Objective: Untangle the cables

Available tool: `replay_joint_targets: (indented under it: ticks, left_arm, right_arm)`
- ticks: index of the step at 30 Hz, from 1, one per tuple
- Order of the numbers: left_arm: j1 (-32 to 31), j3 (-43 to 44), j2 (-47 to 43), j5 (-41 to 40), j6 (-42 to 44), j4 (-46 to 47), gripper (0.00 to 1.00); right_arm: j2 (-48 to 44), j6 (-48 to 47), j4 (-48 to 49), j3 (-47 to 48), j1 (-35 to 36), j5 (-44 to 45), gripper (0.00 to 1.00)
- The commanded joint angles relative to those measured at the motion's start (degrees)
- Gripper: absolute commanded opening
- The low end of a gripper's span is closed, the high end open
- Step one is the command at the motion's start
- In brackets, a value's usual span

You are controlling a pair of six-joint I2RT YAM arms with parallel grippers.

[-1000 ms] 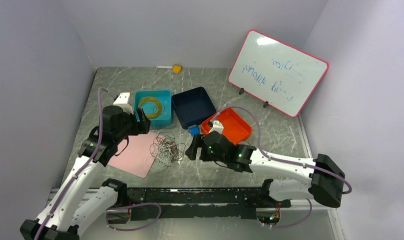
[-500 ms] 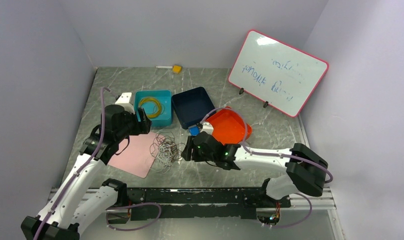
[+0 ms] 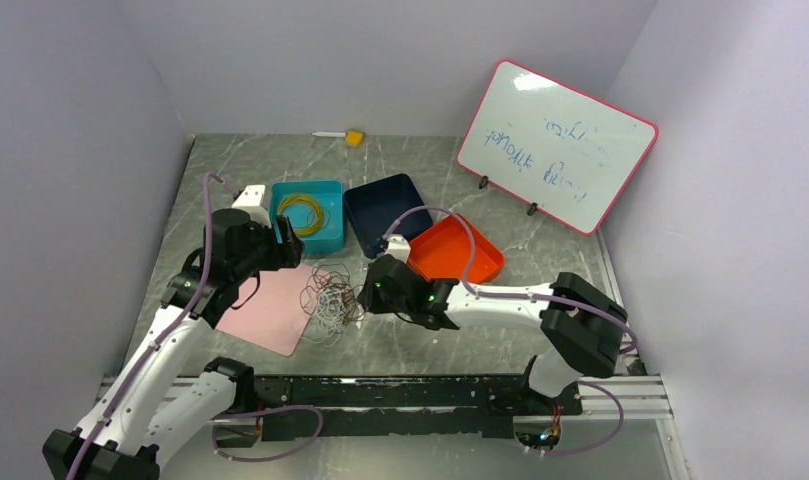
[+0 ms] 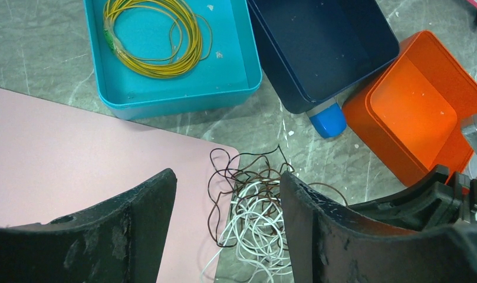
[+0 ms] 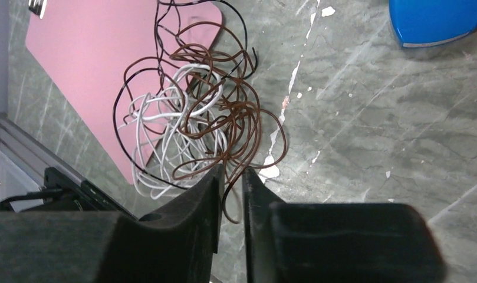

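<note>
The cables point(image 3: 332, 297) lie across the right edge of the mat point(image 3: 265, 310). Behind them three trays point(image 3: 385, 215) sit side by side; the whiteboard point(image 3: 555, 145) leans at the back right.

The cables point(image 4: 252, 219) are being cut off at 6 o'clock of the left wrist view. A blue object point(image 5: 436, 17) is being cropped at 1 o'clock of the right wrist view.

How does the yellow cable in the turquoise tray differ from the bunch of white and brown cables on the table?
The yellow cable lies in a neat round coil; the white and brown cables form a loose tangle. The yellow cable sits inside the turquoise tray; the bunch lies on the table, partly over the pink mat. Both are thin and looped.
</note>
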Motion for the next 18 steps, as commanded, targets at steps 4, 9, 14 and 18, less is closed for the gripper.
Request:
replay_joint_targets:
  ticks: [4,9,14,18]
  left_arm:
    - [0.1,-0.3,-1.0,2.6,-0.2,2.0,0.71]
    - [0.1,-1.7,-2.4,6.1,-4.7,5.5,0.75]
    - [-0.1,-6.0,-2.7,13.6,-9.4,15.1,0.89]
    - [-2.0,-8.1,-2.2,13.1,-10.2,18.5,0.91]
  right_arm:
    - [2.4,-1.7,-1.9,3.0,-0.3,2.6,0.04]
    - [-0.4,-5.1,-3.9,4.3,-1.6,4.8,0.00]
    - [0.1,-6.6,1.4,4.0,-11.2,-15.3,0.00]
    - [2.6,-8.9,0.7,7.9,-13.6,-20.1,0.00]
